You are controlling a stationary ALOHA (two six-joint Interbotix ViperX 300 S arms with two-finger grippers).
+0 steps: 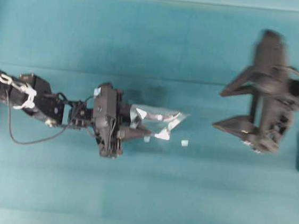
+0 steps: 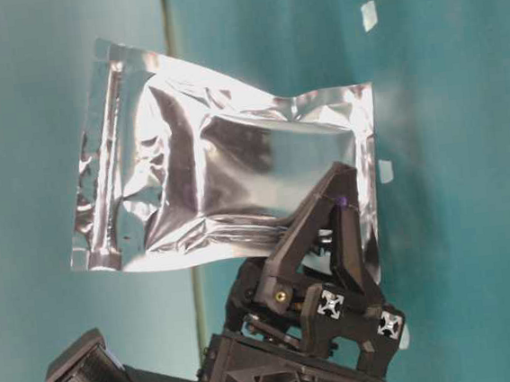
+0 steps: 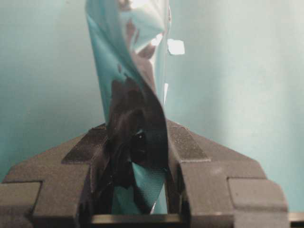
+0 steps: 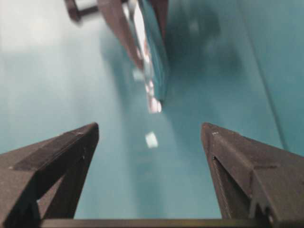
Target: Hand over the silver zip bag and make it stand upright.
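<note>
On the left we had the left pincer (image 1: 131,134) reaching toward the middle of the teal worktop (image 1: 140,196), its jaws pinched on one end of the shiny, crinkled silver foil zip bag (image 1: 156,121). Our left wrist view showed it plainly: the foil (image 3: 135,123) was squeezed between the two black fingers (image 3: 83,152) and rose away from them on edge. From table level the bag (image 2: 227,185) stood upright on the worktop, held by a corner near its plain short end, with the zip strip at the far, free end.

Moving right, the bag's width ran across the overhead view, from the holding pincer toward the other arm. Its free end pointed upward. A tiny pale scrap (image 1: 184,143) lay on the worktop between them.

On the right, that pincer stood spread wide, empty, touching nothing, blurred, and well apart from the bag. Our right wrist view looked between the spread fingers (image 4: 61,147) at the foil's edge (image 4: 154,61), lined up with the gap. We judged the handover already made; the left arm was far the nearer.
</note>
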